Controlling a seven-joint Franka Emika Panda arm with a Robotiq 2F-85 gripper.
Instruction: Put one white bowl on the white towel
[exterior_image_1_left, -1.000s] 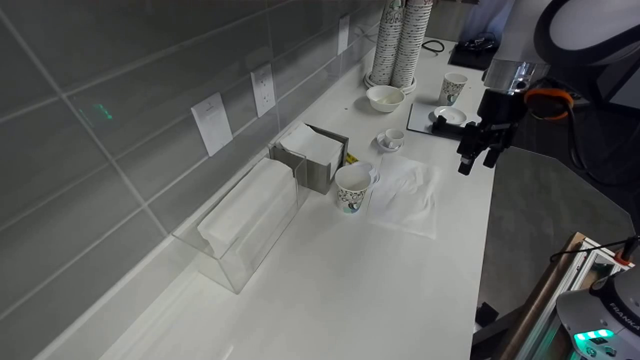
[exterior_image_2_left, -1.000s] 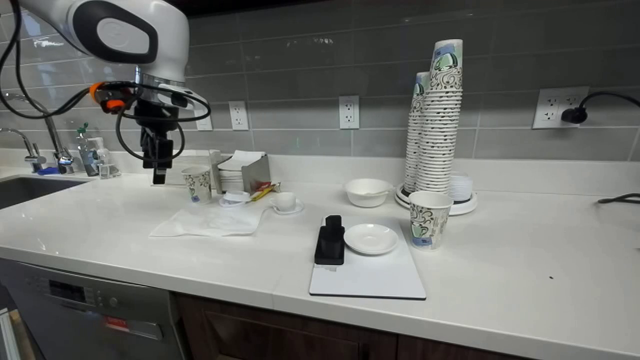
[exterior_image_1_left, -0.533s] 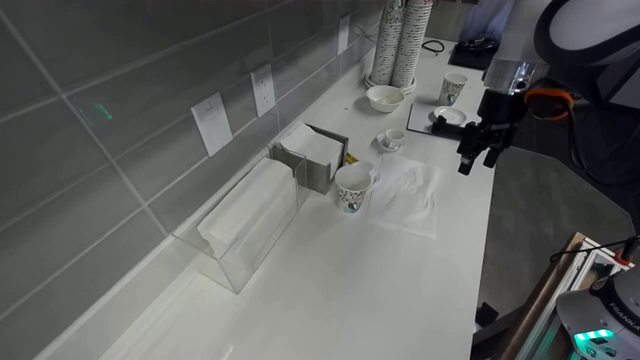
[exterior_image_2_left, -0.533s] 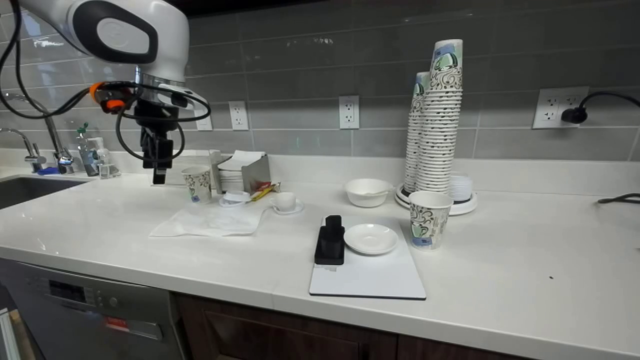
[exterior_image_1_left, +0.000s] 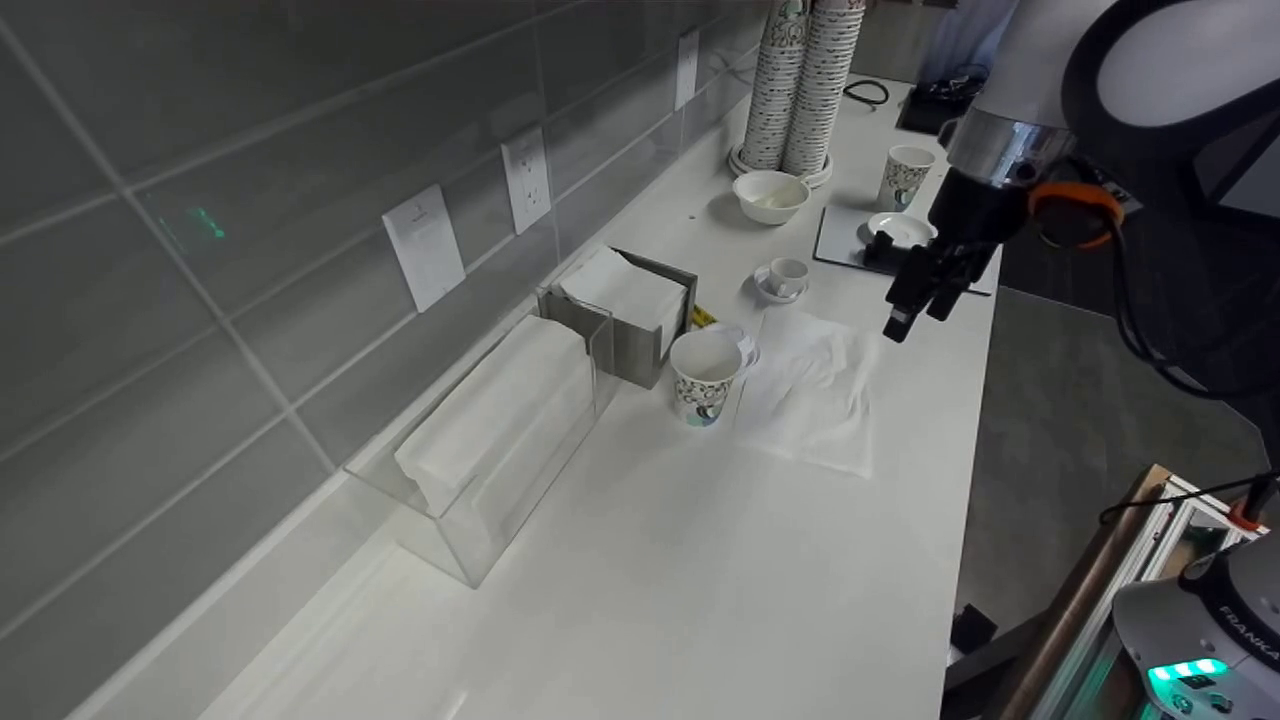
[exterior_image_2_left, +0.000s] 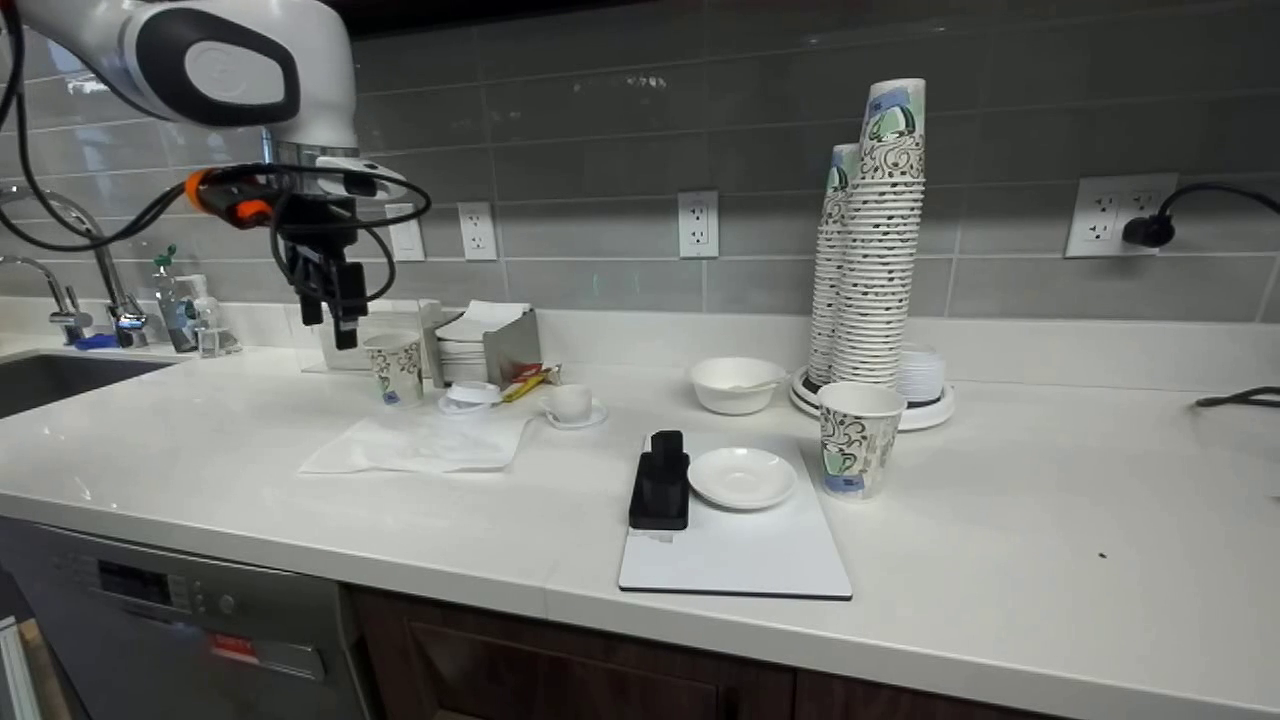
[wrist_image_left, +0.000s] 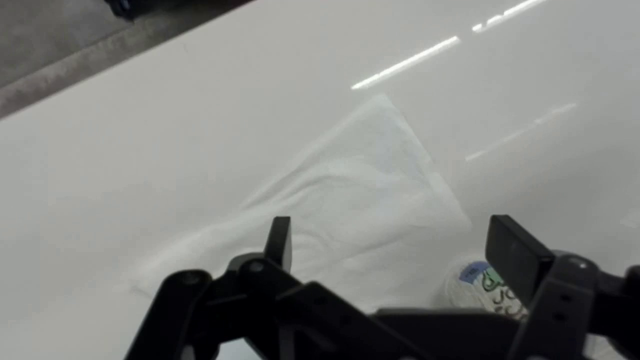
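A white bowl (exterior_image_1_left: 770, 198) stands upright on the counter near the wall, beside the cup stacks; it also shows in an exterior view (exterior_image_2_left: 730, 388). A pale thing, too unclear to name, lies in it. The wrinkled white towel (exterior_image_1_left: 812, 400) lies flat on the counter, well apart from the bowl; it shows in an exterior view (exterior_image_2_left: 420, 446) and in the wrist view (wrist_image_left: 345, 205). My gripper (exterior_image_1_left: 918, 316) is tilted above the counter near the towel, also seen in an exterior view (exterior_image_2_left: 330, 328). In the wrist view its fingers (wrist_image_left: 390, 235) are spread with nothing between them.
A paper cup (exterior_image_2_left: 395, 372) and small white dishes (exterior_image_2_left: 470, 397) stand at the towel's back edge. A small cup on a saucer (exterior_image_2_left: 572, 406), a napkin holder (exterior_image_2_left: 512, 350), a white board (exterior_image_2_left: 740, 555) with a plate (exterior_image_2_left: 742, 480), and tall paper cup stacks (exterior_image_2_left: 870, 290) stand around.
Still at first, then in the last half second my gripper has tilted, rising slightly and shifting left in an exterior view and right in an exterior view. Objects on the counter have not moved.
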